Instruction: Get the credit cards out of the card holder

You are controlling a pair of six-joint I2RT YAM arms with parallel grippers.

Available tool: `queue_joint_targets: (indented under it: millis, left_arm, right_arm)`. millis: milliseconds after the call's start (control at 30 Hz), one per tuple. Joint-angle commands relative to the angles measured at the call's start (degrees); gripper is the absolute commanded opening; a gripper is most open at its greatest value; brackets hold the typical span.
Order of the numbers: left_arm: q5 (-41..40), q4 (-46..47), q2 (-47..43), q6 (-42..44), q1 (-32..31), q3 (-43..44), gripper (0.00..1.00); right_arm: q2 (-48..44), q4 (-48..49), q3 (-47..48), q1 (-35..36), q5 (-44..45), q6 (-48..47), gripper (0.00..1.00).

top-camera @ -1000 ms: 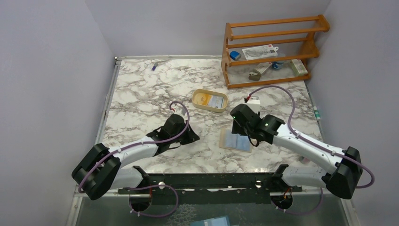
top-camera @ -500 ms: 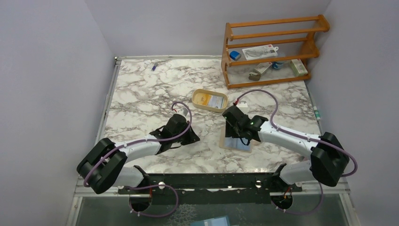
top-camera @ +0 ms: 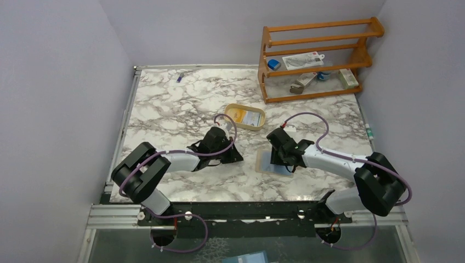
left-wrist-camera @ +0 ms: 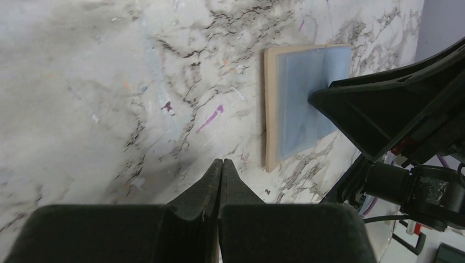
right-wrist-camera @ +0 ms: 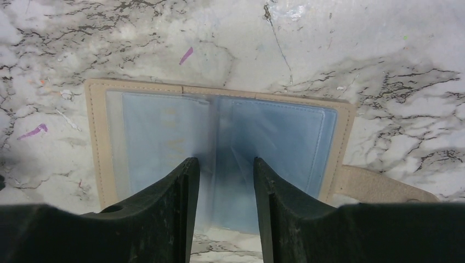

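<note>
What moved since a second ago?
The left gripper, shut, slid right toward the wallet. The right gripper stayed over the open wallet, its jaws narrowing but still apart, while its arm folded in. Nothing was clearly grabbed or let go. The wallet, tray and rack stayed put.
</note>
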Motion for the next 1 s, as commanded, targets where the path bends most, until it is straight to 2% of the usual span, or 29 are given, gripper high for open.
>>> queue_joint_targets:
  millis: [0,67,167,333,967]
  left_arm:
    - [4.2,5.5,4.8,2.4,-1.0,2.8,0.0]
    - [4.5,7.3,7.1,2.3,-1.8,3.2,0.0]
    - [5.7,11.1,9.9,1.2,-2.8,2.8,0.0]
    - [7.4,16.9,11.9,0.0,-4.5,2.0,0.0]
    - [11.3,33.7,18.8,-6.8,-5.2,-1.5,0.0]
  right_arm:
    - [0.6,4.5,-3.5,-0.4,-2.8,1.1,0.44]
    - [0.2,6.0,-4.7,-0.4,-3.8,1.1,0.41]
    - [-0.2,8.0,-6.4,-0.4,-5.2,1.0,0.3]
    - [-0.5,10.7,-8.8,-0.4,-7.3,0.7,0.02]
    - [-2.0,12.5,-10.5,-0.4,-10.4,0.9,0.01]
